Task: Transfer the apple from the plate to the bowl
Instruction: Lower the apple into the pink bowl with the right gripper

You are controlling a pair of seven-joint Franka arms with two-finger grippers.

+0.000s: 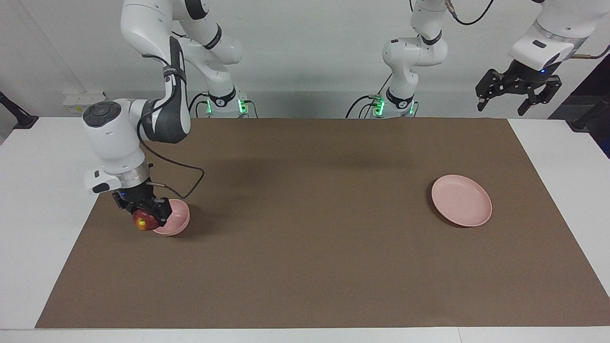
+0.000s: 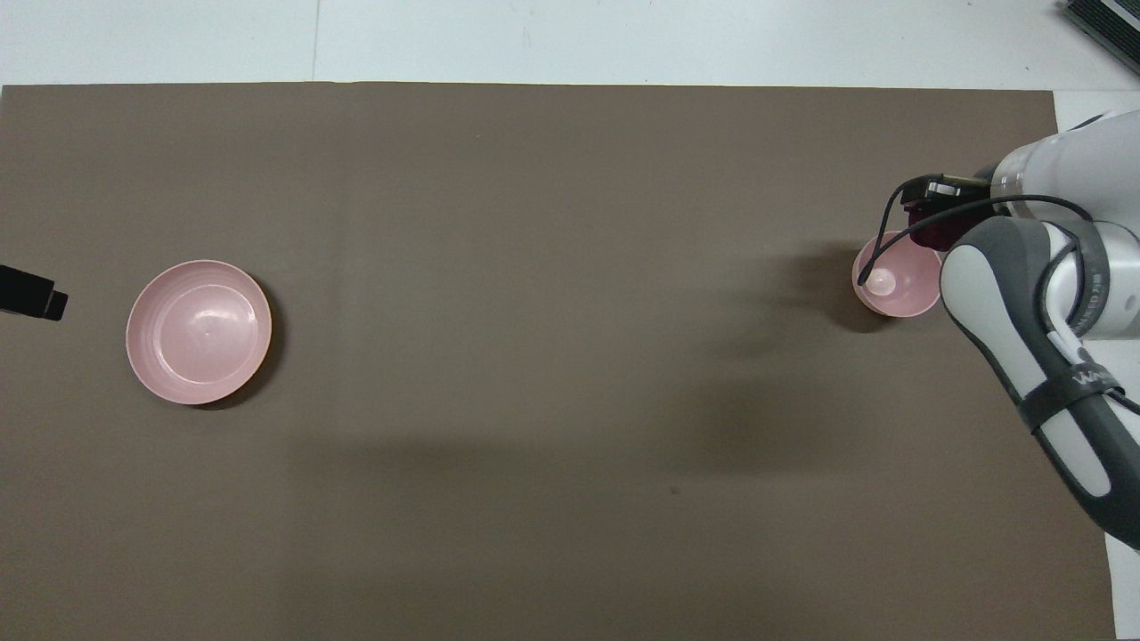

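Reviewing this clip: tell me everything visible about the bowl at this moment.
The bowl is a small, deep, round vessel in pale pink, smooth like plastic. It stands upright, its opening facing up. Nothing lies inside; only a pale glint shows at its bottom. It sits on the brown mat at the right arm's end of the table. The right gripper, shut on the apple, is at its rim; contact with the bowl cannot be confirmed.

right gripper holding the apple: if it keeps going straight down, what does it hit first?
Likely the bowl rim: the right gripper holds the apple at its edge, not centred. Depth is unclear.
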